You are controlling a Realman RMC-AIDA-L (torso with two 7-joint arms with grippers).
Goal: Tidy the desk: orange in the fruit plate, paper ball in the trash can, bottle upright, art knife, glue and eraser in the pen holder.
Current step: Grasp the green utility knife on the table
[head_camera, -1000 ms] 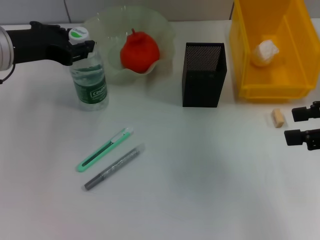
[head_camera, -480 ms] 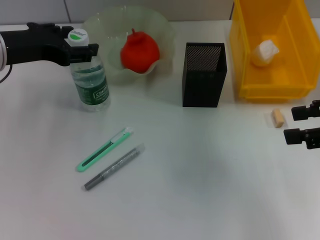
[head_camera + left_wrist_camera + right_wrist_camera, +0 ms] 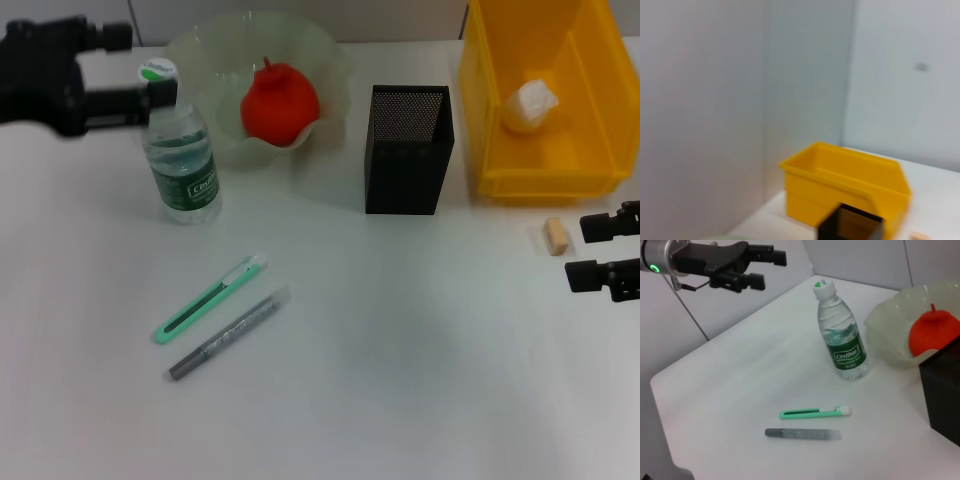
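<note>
Left gripper (image 3: 140, 68): raised beside the bottle's cap, fingers apart, holding nothing; the right wrist view shows it (image 3: 767, 269) clear of the bottle, 2 black fingers spread.
Right gripper (image 3: 588, 251): low at the right edge of the table, fingers parted, empty, just beside the eraser.
Bottle (image 3: 180, 150): upright on the white table (image 3: 400, 380), green label, white and green cap, standing free next to the fruit plate.
Orange (image 3: 279, 103): inside the fruit plate (image 3: 215, 45), a pale frilled bowl at the back of the table.
Paper ball (image 3: 531, 103): lying in the trash can (image 3: 500, 180), a yellow bin at the back right.
Pen holder (image 3: 408, 150): black mesh box, upright between the fruit plate and the trash can.
Art knife (image 3: 209, 298): green, flat on the table in front of the bottle, slanted.
Glue (image 3: 229, 333): grey stick, flat, just beside the art knife and roughly parallel to it; whether they touch, cannot tell.
Eraser (image 3: 555, 236): small tan block on the table in front of the trash can.
</note>
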